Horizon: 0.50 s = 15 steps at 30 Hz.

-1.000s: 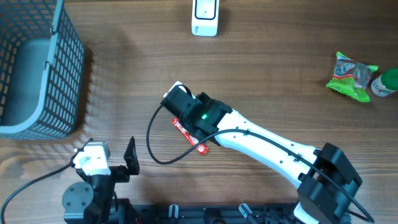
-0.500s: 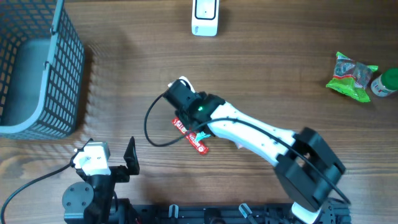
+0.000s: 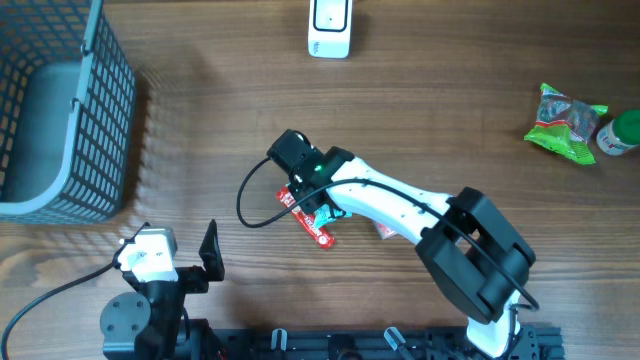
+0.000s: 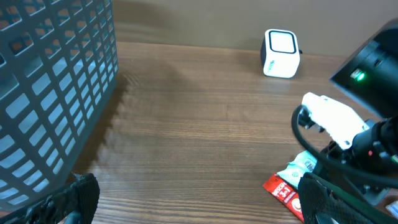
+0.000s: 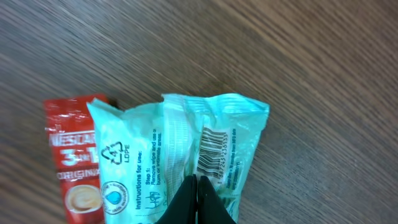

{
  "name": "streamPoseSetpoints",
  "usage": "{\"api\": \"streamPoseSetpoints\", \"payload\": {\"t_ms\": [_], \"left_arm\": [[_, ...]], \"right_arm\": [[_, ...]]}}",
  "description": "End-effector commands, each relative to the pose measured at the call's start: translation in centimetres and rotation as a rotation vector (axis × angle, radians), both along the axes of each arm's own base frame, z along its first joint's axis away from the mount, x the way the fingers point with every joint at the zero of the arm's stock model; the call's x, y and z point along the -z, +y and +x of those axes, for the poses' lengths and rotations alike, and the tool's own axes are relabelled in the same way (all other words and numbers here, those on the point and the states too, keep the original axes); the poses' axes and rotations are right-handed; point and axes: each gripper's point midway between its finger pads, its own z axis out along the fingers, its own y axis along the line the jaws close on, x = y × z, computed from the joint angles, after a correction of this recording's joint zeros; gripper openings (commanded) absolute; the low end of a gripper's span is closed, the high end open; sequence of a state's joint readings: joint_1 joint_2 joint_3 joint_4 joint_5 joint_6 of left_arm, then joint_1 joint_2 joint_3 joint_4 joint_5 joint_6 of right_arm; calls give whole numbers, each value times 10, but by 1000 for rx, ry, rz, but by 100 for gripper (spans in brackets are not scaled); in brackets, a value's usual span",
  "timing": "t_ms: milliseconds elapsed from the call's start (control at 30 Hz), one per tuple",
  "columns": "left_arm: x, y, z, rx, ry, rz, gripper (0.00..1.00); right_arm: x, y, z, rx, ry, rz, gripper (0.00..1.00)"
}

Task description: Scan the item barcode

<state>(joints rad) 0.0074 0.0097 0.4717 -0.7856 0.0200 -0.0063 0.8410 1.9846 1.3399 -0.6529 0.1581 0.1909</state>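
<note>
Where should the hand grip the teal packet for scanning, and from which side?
Probably pinch the centre seam of the teal packet from above: it lies flat, overlapping the red sachet, and the seam sits beside the upward-facing barcode, leaving it uncovered.

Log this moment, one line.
phase: grasp | right gripper: shut above teal packet, barcode up | red sachet: under packet | left gripper: open | scanner: apart, far side

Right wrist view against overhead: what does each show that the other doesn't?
Only the right wrist: the barcode on the teal packet, with the right gripper shut above that packet. Only overhead: the basket, the white scanner, the green snack bag and the open left gripper. Both: the red coffee sachet on the wooden table.
</note>
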Motion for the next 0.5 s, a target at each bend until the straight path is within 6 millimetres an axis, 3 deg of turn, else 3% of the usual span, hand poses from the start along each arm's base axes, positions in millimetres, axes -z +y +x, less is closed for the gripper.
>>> {"api": "streamPoseSetpoints", "payload": {"t_ms": [0, 67, 133, 267, 367, 467], "left_arm": [[3, 1, 1, -7, 3, -6, 100], [3, 1, 1, -7, 3, -6, 100], [3, 1, 1, -7, 3, -6, 100], [3, 1, 1, -7, 3, -6, 100], [3, 1, 1, -7, 3, -6, 100], [3, 1, 1, -7, 3, -6, 100]], "right_arm": [[-66, 22, 7, -1, -69, 173, 4], [-77, 24, 1, -14, -56, 208, 4], [-73, 20, -4, -11, -31, 189, 4], [-43, 9, -19, -7, 44, 142, 4], [-9, -2, -45, -20, 158, 116, 4], [8, -12, -54, -3, 189, 86, 4]]}}
